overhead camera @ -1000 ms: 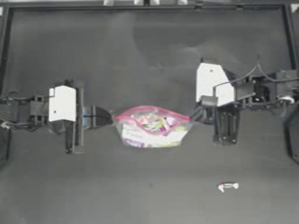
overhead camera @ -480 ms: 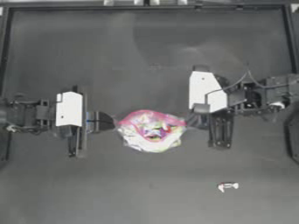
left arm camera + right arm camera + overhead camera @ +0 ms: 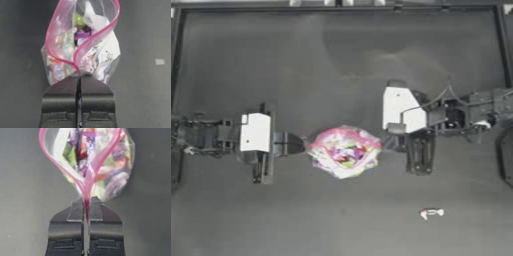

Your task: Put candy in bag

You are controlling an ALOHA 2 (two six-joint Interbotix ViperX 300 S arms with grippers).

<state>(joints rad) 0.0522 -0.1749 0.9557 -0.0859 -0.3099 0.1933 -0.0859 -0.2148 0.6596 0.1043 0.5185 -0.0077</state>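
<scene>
Top view has me holding the bag from both ends near the middle of the desk: my left claw pinches one corner of the pink zip strip and my right claw pinches the opposite corner. Both sets of jaws are pressed together on the plastic, as each wrist view shows plainly. Held this way, the strip bows into an open loop, so I judge the point is to keep the mouth gaping and facing up for a drop-in. Coloured sweets already sit inside.

The candy lies alone on the desk, well apart from the bag, toward the near edge on my right side. Nothing stands between it and the bag. The snag is that both my claws are occupied; one must probably let go to fetch it, and the mouth may then sag shut.
</scene>
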